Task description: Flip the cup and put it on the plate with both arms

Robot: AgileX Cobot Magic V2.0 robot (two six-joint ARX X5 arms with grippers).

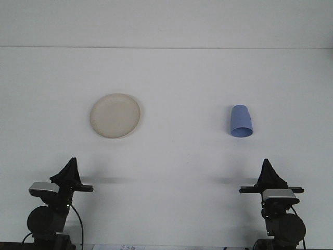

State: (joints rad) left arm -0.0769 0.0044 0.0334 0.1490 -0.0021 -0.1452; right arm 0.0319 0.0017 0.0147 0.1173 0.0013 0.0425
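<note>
Nearest us, the left pincer (pixel 71 162) and right pincer (pixel 267 165) sit low, each tapering to a closed point (nothing held). Farther out on the white surface (pixel 182 156), the blue cup (pixel 241 121) lies on its side at right, well apart from the cream plate (pixel 115 115) at left.

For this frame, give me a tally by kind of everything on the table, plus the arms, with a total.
Plates: 1, the cream plate, left of centre
Cups: 1, the blue cup, right of centre, lying on its side
Robot arms: 2, left gripper and right gripper, both at the near edge, apart from the objects
Total: 4
</note>
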